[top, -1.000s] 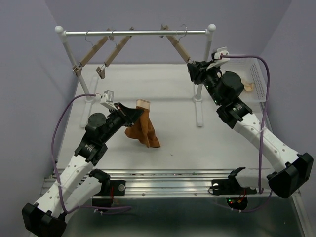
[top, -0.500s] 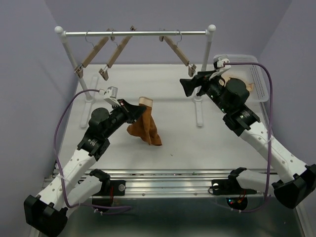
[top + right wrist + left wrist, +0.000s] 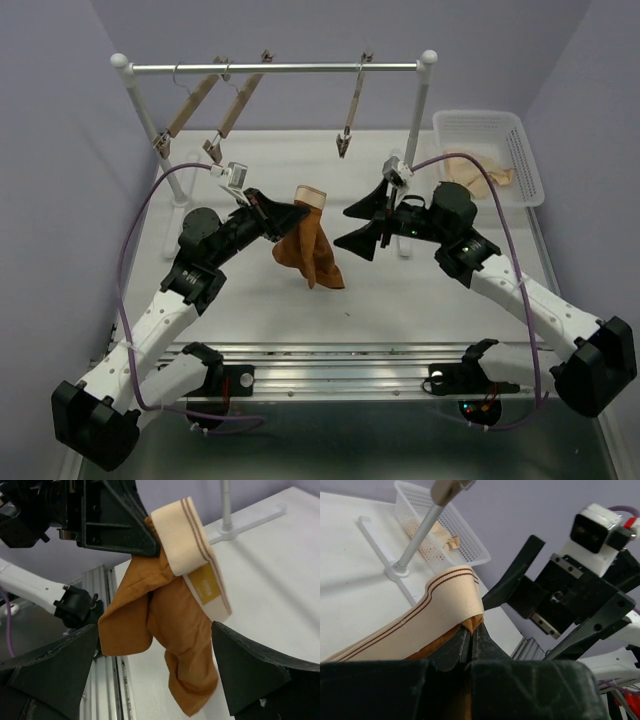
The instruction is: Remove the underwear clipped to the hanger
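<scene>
The rust-brown underwear (image 3: 310, 250) with a cream waistband hangs in the air over the table, free of the hanger (image 3: 352, 112). My left gripper (image 3: 284, 213) is shut on the cloth just under the waistband (image 3: 425, 612), and the fabric droops below it. My right gripper (image 3: 359, 226) is open and sits just right of the underwear, apart from it. In the right wrist view the underwear (image 3: 172, 622) hangs between and beyond the right gripper's (image 3: 156, 667) spread fingers. The hanger dangles nearly straight down from the rail with nothing showing in its clips.
Two more wooden hangers (image 3: 215, 105) hang empty at the left of the white rack's rail (image 3: 290, 68). A rack post (image 3: 405, 200) stands right behind the right gripper. At the back right, a white basket (image 3: 523, 150) holds a pale beige cloth (image 3: 470, 170).
My right gripper opened, left the hanger's lower end and dropped down-left to beside the underwear. The hanger swung to hang vertically. My left gripper lifted the underwear up and right.
</scene>
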